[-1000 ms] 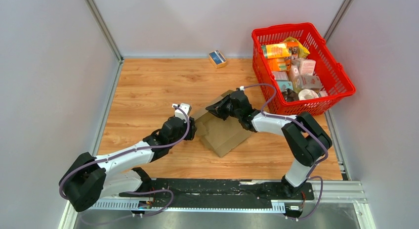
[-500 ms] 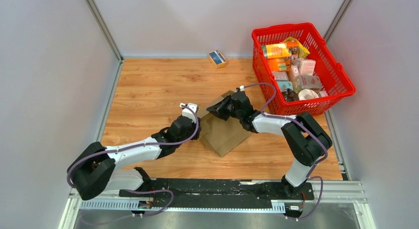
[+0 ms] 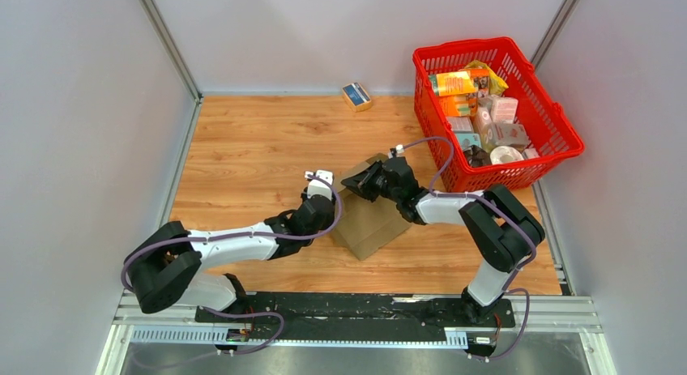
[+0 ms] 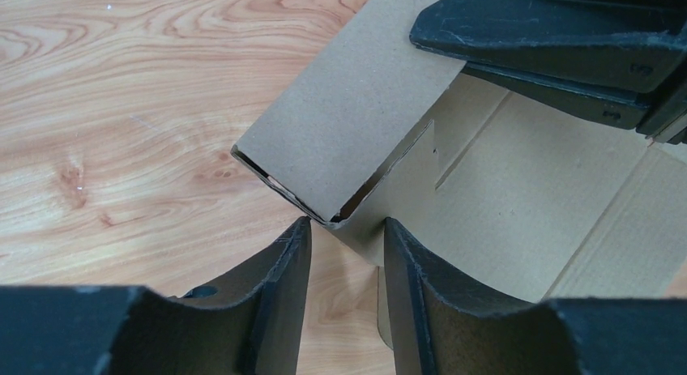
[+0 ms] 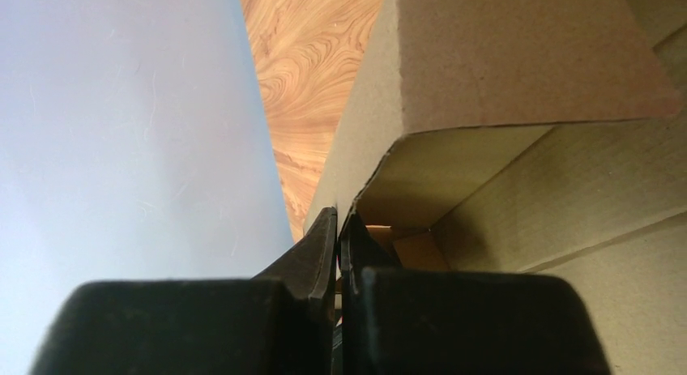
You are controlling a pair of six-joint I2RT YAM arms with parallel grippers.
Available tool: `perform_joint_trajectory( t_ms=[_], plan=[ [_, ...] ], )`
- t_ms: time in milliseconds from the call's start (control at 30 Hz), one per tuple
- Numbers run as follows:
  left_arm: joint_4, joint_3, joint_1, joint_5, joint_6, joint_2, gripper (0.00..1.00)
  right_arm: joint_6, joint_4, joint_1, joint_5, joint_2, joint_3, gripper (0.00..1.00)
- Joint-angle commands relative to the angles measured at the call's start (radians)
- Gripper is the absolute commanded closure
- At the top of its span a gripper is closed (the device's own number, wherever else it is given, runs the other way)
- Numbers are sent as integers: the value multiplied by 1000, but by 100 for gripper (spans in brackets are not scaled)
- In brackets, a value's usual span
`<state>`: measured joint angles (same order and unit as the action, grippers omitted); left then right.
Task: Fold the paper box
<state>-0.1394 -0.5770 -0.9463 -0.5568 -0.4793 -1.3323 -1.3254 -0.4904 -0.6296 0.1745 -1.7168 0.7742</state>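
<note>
The brown paper box [image 3: 374, 225] lies partly folded on the wooden table, between the two grippers. My right gripper [image 3: 362, 183] is shut on the edge of one raised wall of the box [image 5: 502, 59], its jaws [image 5: 339, 217] pinching the cardboard. My left gripper [image 3: 330, 211] is open at the box's left corner. In the left wrist view the left gripper [image 4: 347, 225] has its fingertips on either side of a folded corner of the box [image 4: 348, 124], with a flap edge just between them. The right gripper's black fingers [image 4: 551, 35] show at the top right there.
A red basket [image 3: 559, 120] full of colourful packages [image 3: 478, 108] stands at the back right, close behind the right arm. A small blue-and-tan box [image 3: 356, 95] lies at the far edge of the table. Grey walls enclose the table on the left, back and right.
My left arm has moved slightly to the right, its open gripper still at the box's left corner. My right gripper has shifted slightly, still holding the box wall.
</note>
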Motion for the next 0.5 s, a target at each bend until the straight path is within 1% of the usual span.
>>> perform_joint_trajectory(
  t_ms=[0,100,233,300,400,467],
  plan=[
    [-37,17,-19,-42,-28,-21,52,75,-11,10,-32,3,-58,97],
    [-51,32,-29,-35,-34,-10,51,95,-20,10,-30,11,-82,100],
    [-46,48,-34,-34,-48,13,51,121,-37,13,-37,29,-125,100],
    [-45,57,-35,-29,-51,30,53,121,-45,14,-30,31,-133,100],
    [-36,71,-35,-49,-58,71,53,95,-77,11,8,13,-101,100],
    [-23,77,-35,-64,-50,103,52,48,-126,-2,-7,5,-89,100]
  ],
)
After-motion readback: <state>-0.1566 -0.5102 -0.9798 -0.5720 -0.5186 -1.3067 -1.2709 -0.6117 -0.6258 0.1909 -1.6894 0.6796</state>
